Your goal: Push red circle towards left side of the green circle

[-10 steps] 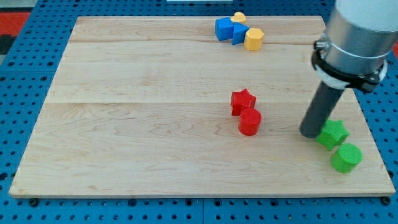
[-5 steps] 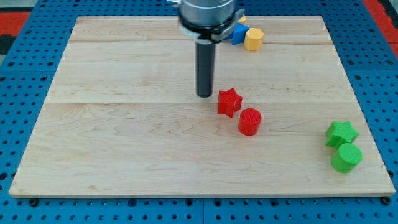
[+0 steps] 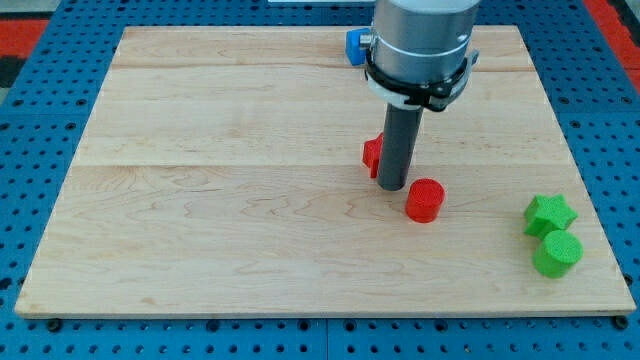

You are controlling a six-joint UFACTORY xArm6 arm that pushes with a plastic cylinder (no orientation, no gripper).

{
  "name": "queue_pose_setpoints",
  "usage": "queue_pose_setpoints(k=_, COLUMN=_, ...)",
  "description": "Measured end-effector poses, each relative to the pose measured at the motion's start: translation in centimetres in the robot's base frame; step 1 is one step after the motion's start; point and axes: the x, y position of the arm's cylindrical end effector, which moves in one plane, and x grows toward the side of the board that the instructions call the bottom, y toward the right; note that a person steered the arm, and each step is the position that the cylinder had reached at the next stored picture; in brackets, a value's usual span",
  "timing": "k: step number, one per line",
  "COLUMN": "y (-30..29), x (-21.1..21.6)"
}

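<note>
The red circle (image 3: 424, 200) lies right of the board's middle. My tip (image 3: 391, 186) rests on the board just to its upper left, close to it or touching. The red star (image 3: 371, 155) is mostly hidden behind the rod, only its left edge showing. The green circle (image 3: 556, 254) sits near the board's lower right corner, with the green star (image 3: 549, 214) just above it. The red circle is well to the left of the green circle.
A blue block (image 3: 354, 43) peeks out at the top edge, left of the arm body; other blocks there are hidden. The wooden board (image 3: 200, 200) lies on a blue pegboard surround.
My tip moved right and down from the red star's left to beside the red circle. The red circle shifted right and slightly down. The red star moved slightly right.
</note>
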Motion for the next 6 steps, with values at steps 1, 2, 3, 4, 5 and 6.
queue_pose_setpoints(k=1, y=2.0, x=1.8)
queue_pose_setpoints(k=2, y=2.5, x=5.3)
queue_pose_setpoints(k=3, y=3.0, x=6.7)
queue_pose_setpoints(k=4, y=0.7, x=7.6)
queue_pose_setpoints(k=5, y=0.4, x=9.8)
queue_pose_setpoints(k=6, y=2.0, x=9.5)
